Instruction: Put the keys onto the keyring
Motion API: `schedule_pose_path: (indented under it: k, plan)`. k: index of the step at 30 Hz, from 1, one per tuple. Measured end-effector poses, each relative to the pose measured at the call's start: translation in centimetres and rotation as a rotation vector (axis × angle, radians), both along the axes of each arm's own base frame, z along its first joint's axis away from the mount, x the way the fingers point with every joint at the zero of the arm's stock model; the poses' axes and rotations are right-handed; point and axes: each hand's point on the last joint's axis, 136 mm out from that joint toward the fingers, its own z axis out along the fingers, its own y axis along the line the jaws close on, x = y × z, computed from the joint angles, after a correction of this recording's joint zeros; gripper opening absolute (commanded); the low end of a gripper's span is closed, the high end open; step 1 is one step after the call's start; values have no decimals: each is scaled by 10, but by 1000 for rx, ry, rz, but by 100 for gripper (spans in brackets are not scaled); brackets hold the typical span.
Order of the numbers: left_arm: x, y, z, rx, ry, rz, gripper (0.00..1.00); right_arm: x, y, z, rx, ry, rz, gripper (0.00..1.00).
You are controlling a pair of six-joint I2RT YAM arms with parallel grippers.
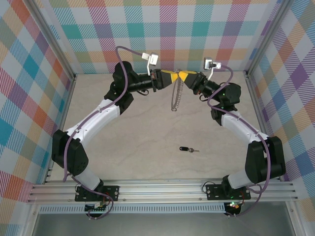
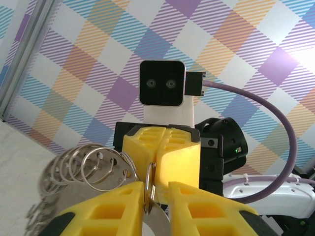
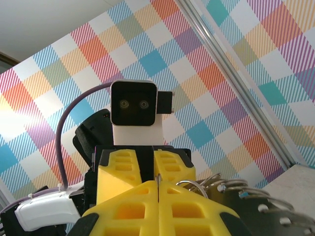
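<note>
The small key point(image 1: 186, 149) with a black oblong plastic head and a short silver blade lies flat on the pale beige bench point(image 1: 133, 147). It sits right of centre toward the near edge, blade pointing right, well apart from both arms. Farther back, roughly midway between the left and right edges of the bench and toward its far edge, the thin grey metal keyring point(image 1: 173, 98) with small loops all around its rim hangs down from the point where the two grippers meet. The right gripper point(image 1: 182, 76), with yellow fingers, is fully closed, and the thin wire of the keyring is pinched between its tips. The left gripper point(image 1: 173, 78) faces it tip to tip. In the left wrist view its yellow fingers point(image 2: 113, 206) stand at a narrow gap, and the wire of the keyring runs through that gap against one finger; whether both fingers press on it cannot be told. The loops of the keyring fan out beside the fingers. Behind the grippers stands the multicoloured checked wall point(image 1: 167, 29) at the far edge of the bench
</note>
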Motion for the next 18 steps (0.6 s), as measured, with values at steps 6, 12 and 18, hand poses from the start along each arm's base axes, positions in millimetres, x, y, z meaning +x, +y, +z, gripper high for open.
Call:
schedule_pose_path:
  k: [6, 12, 18]
  plan:
    - [2, 0, 1, -4, 0, 3, 0, 1, 0, 0, 1, 0, -2, 0]
    - [2, -1, -5, 24, -12, 5, 0, 6, -1, -6, -16, 34, -15, 39]
    - [1, -3, -21, 123, -63, 4, 0, 6, -27, -7, -53, 103, -122, 57]
